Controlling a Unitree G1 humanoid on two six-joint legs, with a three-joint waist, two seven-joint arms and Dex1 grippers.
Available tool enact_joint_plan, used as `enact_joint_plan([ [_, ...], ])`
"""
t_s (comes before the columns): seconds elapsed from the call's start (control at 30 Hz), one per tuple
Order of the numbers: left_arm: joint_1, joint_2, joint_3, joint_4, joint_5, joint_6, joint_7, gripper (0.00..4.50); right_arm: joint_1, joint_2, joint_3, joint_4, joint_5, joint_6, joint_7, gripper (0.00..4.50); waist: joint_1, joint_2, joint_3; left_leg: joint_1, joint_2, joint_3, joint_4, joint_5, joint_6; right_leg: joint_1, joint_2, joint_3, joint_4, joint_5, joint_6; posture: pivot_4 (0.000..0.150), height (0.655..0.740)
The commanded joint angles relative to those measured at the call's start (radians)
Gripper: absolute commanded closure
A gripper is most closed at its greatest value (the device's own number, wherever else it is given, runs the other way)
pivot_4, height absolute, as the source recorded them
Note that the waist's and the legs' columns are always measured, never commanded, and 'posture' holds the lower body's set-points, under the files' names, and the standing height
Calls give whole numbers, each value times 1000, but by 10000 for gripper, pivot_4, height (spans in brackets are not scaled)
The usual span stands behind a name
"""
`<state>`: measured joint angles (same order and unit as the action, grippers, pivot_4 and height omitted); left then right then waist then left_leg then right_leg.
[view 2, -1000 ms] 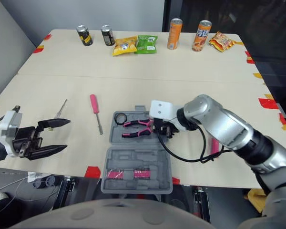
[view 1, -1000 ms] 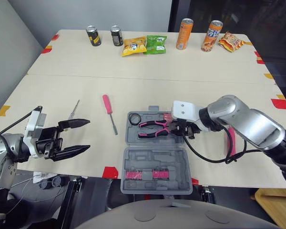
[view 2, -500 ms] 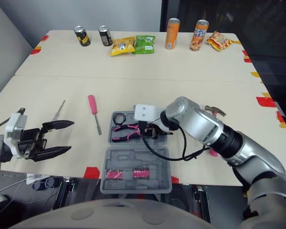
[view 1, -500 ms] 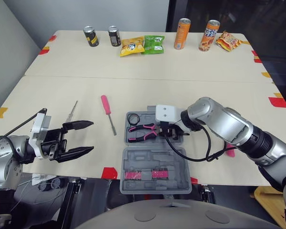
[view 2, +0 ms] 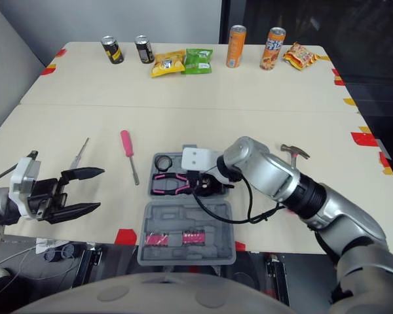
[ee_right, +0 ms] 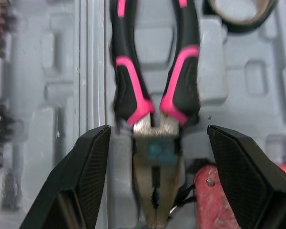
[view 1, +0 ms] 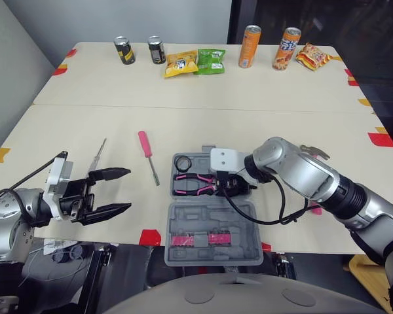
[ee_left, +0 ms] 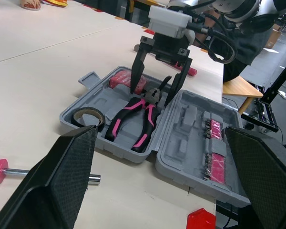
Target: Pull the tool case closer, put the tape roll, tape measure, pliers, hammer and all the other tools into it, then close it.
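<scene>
At the near edge of the table [view 1: 262, 111], the grey tool case [view 1: 213, 212] is lying open, with two pink bit strips [view 1: 196, 240] sitting in its near half. The pink-and-black pliers [view 1: 191, 186] are lying in the far half, and the tape roll [view 1: 183, 162] is resting in that half's far left corner.

The right gripper [ee_left: 151, 95] is hanging over the pliers' head with its fingers spread to either side, not touching it. The left gripper [view 1: 128, 190] is hovering over the table's near left part, well apart from the case, with its claw apart and empty.

A pink-handled screwdriver [view 1: 148, 154] and a thin metal tool [view 1: 99, 152] are lying on the table to the left of the case. The hammer [view 1: 312, 154] is lying to the right, partly behind the right arm.

Along the far edge, two dark cans [view 1: 124, 50], two orange cans [view 1: 250, 46] and three snack packets [view 1: 211, 61] are standing or lying in a row. Their lettering is too small to read.

The left wrist view is showing a red object [ee_left: 126, 78] in the case behind the pliers. What it is cannot be told.
</scene>
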<state>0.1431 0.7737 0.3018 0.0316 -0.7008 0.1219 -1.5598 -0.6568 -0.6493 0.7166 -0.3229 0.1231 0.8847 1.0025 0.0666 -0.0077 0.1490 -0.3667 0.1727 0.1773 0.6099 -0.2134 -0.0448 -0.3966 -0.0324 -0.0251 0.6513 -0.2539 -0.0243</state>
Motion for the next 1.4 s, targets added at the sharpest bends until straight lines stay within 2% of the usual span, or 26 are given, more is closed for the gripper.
enact_joint_plan([
  [0.03,-2,1,3,-34,-6,2,-11,0,46,20,-128,-9,47,-155,1,12777,0,-1,0,0,0,0,0,0,0,0,0,0,0,0,0,1500,7400],
  [0.13,-7,0,0,-37,-6,8,-9,0,126,76,-235,10,124,-295,10,12777,0,-1,-1,0,0,0,0,0,0,0,0,0,0,0,0,1500,7400],
  [0.27,-10,-2,-5,-40,-7,12,-8,0,196,135,-300,40,205,-348,49,12777,-1,-1,-1,0,1,1,0,0,0,0,0,0,0,0,0,1500,7400],
  [0.37,-11,-4,-7,-44,-6,15,-5,0,239,160,-287,124,167,-443,44,20487,-1,-1,-1,0,1,1,1,0,1,0,0,0,1,0,0,1500,7400],
  [0.6,-6,-9,-2,-63,-11,26,6,0,274,226,-294,294,109,-595,24,44501,-4,-1,-1,0,1,1,1,0,1,0,0,0,1,0,-1,1500,7400],
  [0.83,5,-14,1,-79,-12,31,16,0,256,239,-262,418,28,-618,18,44887,-6,-1,-1,0,1,1,1,0,1,0,0,0,1,0,-1,1500,7400],
  [1.03,12,-23,-5,-91,-11,37,30,0,243,227,-132,596,-114,-551,37,44887,-15,-1,-9,3,1,1,1,0,1,3,0,-1,1,0,-2,1500,7400],
  [1.13,15,-27,-10,-95,-7,41,39,0,234,216,-69,654,-149,-481,85,44887,-17,4,-15,18,1,1,-2,-5,-8,17,0,0,-1,-1,-2,1500,7400],
  [1.23,20,-30,-14,-100,0,47,53,0,227,228,-48,693,-161,-445,89,44887,-15,5,-24,34,0,3,-13,-6,-9,31,0,0,-7,-4,-3,1500,7400],
  [1.4,43,-41,-19,-107,27,45,97,0,224,238,-80,688,-154,-468,64,44887,-15,5,-39,38,0,3,-17,-6,-9,34,0,0,-9,-7,-5,1500,7400],
])
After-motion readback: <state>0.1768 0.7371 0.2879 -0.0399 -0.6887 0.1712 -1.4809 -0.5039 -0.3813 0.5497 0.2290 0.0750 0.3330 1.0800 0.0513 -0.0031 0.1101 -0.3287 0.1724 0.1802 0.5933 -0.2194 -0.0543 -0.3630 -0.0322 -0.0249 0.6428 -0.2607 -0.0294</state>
